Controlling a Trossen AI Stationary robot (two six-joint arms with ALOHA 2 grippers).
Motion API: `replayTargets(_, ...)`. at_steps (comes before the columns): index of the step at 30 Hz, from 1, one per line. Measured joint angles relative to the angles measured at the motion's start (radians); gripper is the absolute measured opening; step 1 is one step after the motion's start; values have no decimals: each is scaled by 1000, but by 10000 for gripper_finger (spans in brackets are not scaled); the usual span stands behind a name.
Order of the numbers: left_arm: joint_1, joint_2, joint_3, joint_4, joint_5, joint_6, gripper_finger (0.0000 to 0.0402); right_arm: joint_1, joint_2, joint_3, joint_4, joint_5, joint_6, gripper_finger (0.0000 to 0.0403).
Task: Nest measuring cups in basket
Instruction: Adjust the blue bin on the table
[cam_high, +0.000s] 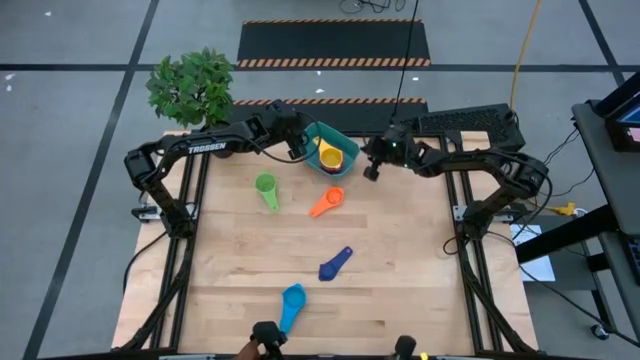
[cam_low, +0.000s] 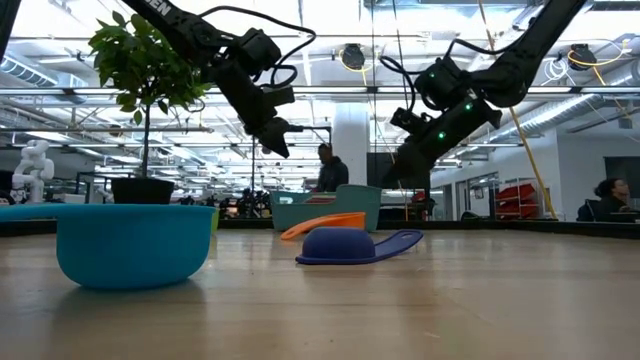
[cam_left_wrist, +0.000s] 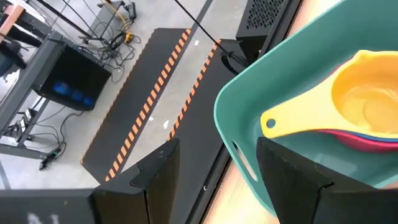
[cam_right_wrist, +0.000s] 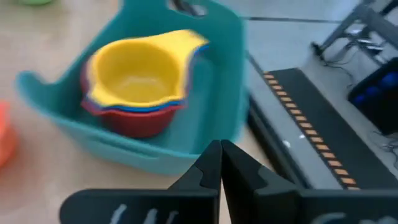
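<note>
Two grippers are up at the far edge, both crowding the basket (cam_high: 335, 150). Left gripper (cam_high: 297, 148) has its fingers parted with nothing between them, sitting just beside the basket's left rim. Right gripper (cam_high: 372, 170) is pinched fully together, empty, just off the basket's right side.

Inside the basket there's already a stack: yellow cup (cam_right_wrist: 134, 71) on top, with a blue and a red one under it.

Four cups are out on the table. Green cup (cam_high: 266, 187) is nearest the left gripper, toward the near side of the table from it, handle pointing away from the basket. Orange cup (cam_high: 326, 203) lies between the two arms, long axis on a diagonal. Dark blue cup (cam_high: 335, 264) and light blue cup (cam_high: 291, 302) are well apart from both, the light blue one near the front edge.

My guess is the open left one takes green next. Both arms reach in from the sides, elbows bent.
</note>
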Motion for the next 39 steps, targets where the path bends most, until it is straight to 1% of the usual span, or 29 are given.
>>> replayTargets(3, 0, 0, 0, -9, 0, -3, 216, -9, 0, 0, -15, -27, 28, 1)
replayTargets(8, 6, 0, 0, -32, 0, -2, 216, 10, 0, 0, -82, -219, 116, 1)
replayTargets(10, 12, 0, 0, -30, 0, -2, 216, 37, 0, -2, -81, -265, 149, 1)
replayTargets(12, 17, 0, 0, -26, 0, -2, 216, 69, 0, -4, -82, -256, 159, 1)
replayTargets(15, 21, 0, 0, -23, 0, -3, 216, 100, 1, -10, -82, -173, 141, 1)
replayTargets(18, 20, 0, 0, -21, 0, -2, 216, 100, 24, -10, -64, -108, 113, 1)
replayTargets(21, 19, 0, 0, -21, 0, -1, 216, 74, 75, -11, 6, -114, 109, 1)
replayTargets(24, 19, 0, 0, -22, 0, -1, 216, 51, 146, -11, 94, -142, 106, 1)
replayTargets(29, 19, 0, 0, -30, 0, -3, 216, 39, 240, -7, 218, -156, 116, 1)
replayTargets(39, 19, 0, 0, -30, -1, -5, 216, 16, 253, 46, 228, -155, 112, 1)
